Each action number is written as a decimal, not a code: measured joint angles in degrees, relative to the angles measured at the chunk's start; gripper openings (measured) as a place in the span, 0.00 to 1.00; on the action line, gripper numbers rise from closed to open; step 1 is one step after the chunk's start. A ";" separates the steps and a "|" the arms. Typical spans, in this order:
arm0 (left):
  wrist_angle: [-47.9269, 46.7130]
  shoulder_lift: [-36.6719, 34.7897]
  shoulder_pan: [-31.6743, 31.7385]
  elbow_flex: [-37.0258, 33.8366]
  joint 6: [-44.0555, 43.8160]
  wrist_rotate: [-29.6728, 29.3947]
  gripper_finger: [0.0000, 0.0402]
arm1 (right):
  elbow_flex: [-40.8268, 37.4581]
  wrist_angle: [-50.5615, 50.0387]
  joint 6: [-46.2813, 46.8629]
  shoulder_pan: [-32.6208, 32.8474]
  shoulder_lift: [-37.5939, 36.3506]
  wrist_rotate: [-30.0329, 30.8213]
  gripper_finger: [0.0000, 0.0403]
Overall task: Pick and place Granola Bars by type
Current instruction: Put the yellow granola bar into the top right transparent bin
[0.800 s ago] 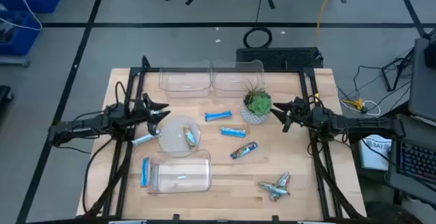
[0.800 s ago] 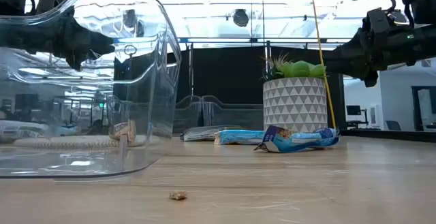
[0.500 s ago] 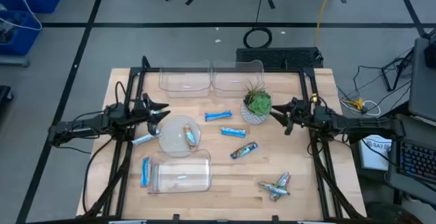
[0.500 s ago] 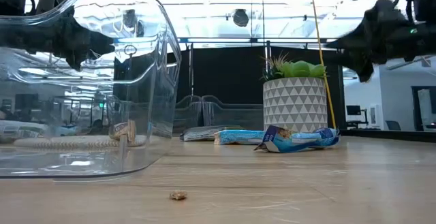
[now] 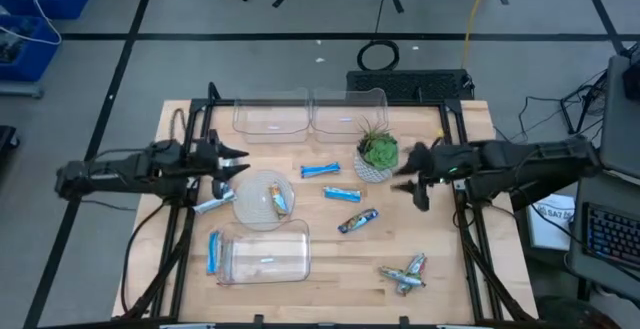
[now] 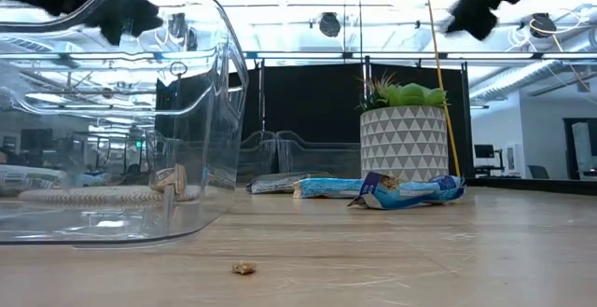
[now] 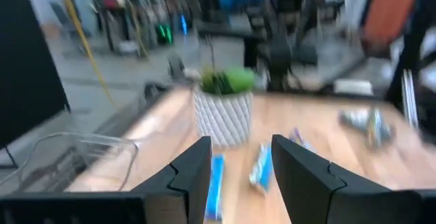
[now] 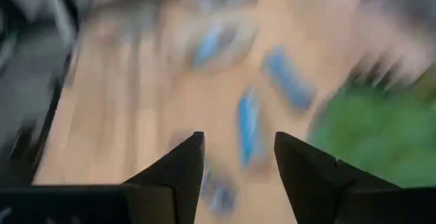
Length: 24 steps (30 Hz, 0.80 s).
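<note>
I have the whole bench (image 5: pixel 455 269) in the high view, both arms out over it with nothing in either. My left hand (image 5: pixel 232 162) hangs spread and empty by the round lidded tub (image 5: pixel 262 198). My right hand (image 5: pixel 412 181) is also released, fingers apart, just beside the potted plant (image 5: pixel 377 156).

The large clear tub (image 5: pixel 264 255) lies near the front edge with one blue bar (image 5: pixel 213 251) against its side. Two more empty tubs (image 5: pixel 308 115) sit along the back.

The granola bars are scattered: two blue ones (image 5: pixel 330 182) between plant and round tub, a darker one (image 5: pixel 357 221) nearer the front, a silver-green pair (image 5: pixel 405 273) at the front right, one silvery bar (image 5: pixel 211 205) at the round tub's edge, and one on top of that tub (image 5: pixel 279 200).

My worry is the plant. The right hand is so close that reaching for the blue bars could clip the pot and tip it. The silver-green pair overlap, so I judge a grab there may lift both or pinch only foil.

The low view shows what the high view cannot: a crumb (image 6: pixel 244 268) on the bench and how flat the bars (image 6: pixel 326 188) lie, leaving little for fingers to get under. The right wrist view is too smeared to judge anything; the left wrist view shows the plant (image 7: pixel 222 112) and two blue bars (image 7: pixel 238 175) ahead.
</note>
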 joint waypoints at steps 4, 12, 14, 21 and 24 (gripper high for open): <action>-5.66 12.14 -1.95 11.66 -0.32 1.46 0.40 | 5.51 -11.48 10.20 6.98 10.38 -11.91 0.43; -5.01 25.25 -3.18 26.62 -0.91 4.64 0.40 | 6.91 -7.51 33.26 21.21 17.14 -15.36 0.43; -5.73 27.02 -3.46 28.73 -0.02 4.70 0.40 | 6.94 -5.21 36.65 24.10 18.94 -12.90 0.43; -7.02 30.32 -3.53 31.34 1.26 4.51 0.40 | 6.92 -1.39 40.34 29.96 27.49 -5.43 0.43; -6.97 30.66 -3.53 31.36 0.23 4.96 0.40 | 6.88 1.35 41.44 31.66 31.07 -5.84 0.43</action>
